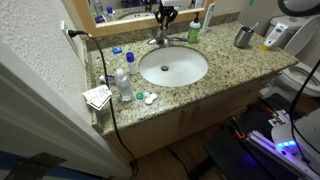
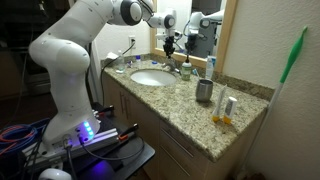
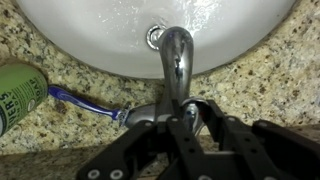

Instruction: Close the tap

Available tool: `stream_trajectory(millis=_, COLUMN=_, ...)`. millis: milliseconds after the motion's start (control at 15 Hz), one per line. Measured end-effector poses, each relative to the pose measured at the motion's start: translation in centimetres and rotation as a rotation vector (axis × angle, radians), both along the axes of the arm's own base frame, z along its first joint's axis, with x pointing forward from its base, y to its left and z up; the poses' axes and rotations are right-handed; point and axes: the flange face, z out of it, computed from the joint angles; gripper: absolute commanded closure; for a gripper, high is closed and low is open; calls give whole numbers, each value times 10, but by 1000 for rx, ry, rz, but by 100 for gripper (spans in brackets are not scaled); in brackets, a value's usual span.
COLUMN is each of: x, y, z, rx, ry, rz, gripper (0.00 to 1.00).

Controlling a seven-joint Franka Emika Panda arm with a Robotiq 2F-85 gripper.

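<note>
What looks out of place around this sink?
A black cable trails from the wall across the counter and over its front edge, and a toothbrush lies loose on the granite beside the tap.

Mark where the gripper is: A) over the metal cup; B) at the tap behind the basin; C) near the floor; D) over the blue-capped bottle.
B: in the wrist view the gripper sits right at the tap, with the white basin beyond the spout.
</note>
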Motion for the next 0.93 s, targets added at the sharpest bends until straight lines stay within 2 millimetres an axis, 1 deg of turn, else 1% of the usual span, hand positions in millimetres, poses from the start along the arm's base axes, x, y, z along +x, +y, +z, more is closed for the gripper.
stream_trajectory(millis=333, x=0, y=-5, z=-2, rx=27, ry=15, rz=10, gripper=93)
stream_trajectory(millis=600, x=-1, y=-5, z=-17, rx=41, ry=70, rz=20, gripper=93)
stream_trajectory(millis=933, x=2, y=-5, z=-17, rx=40, ry=90, rz=20, gripper=93)
